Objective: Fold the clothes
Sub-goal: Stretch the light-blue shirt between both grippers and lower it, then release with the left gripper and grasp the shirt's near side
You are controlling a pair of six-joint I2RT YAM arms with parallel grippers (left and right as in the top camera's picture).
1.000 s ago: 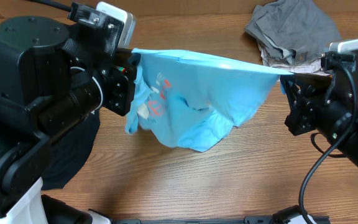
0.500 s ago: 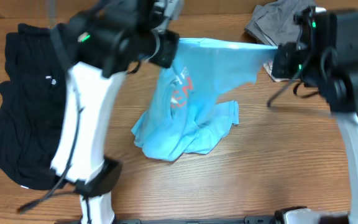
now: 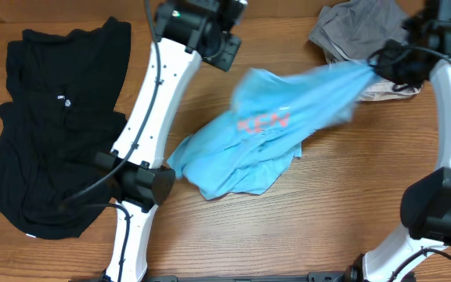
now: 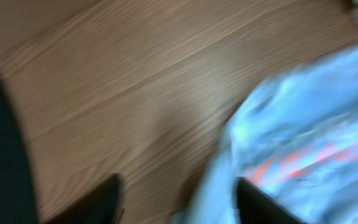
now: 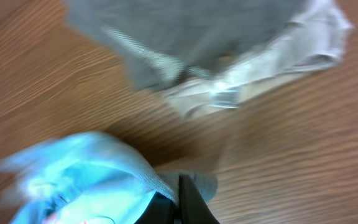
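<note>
You look at a wooden surface [image 3: 351, 211], matt with fine grain. The sky-blue T-shirt [image 3: 257, 153] is soft matt cloth, its lettering [image 3: 263, 123] a flat print. The black shirt [image 3: 53, 149] and grey piece [image 3: 366, 27] are dull cloth too. The arm links [image 3: 161, 94] are smooth white plastic.

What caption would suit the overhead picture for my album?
Right gripper holds one end of a sky-blue T-shirt, left gripper open beside it.

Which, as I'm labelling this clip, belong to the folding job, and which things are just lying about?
In the job: light blue T-shirt, pinched at one end by the right gripper; left gripper, open, by its edge.

Lying by, untouched: black shirt, left; grey piece and beige piece, heaped far right. Clothes too, likely waiting their turn.
</note>
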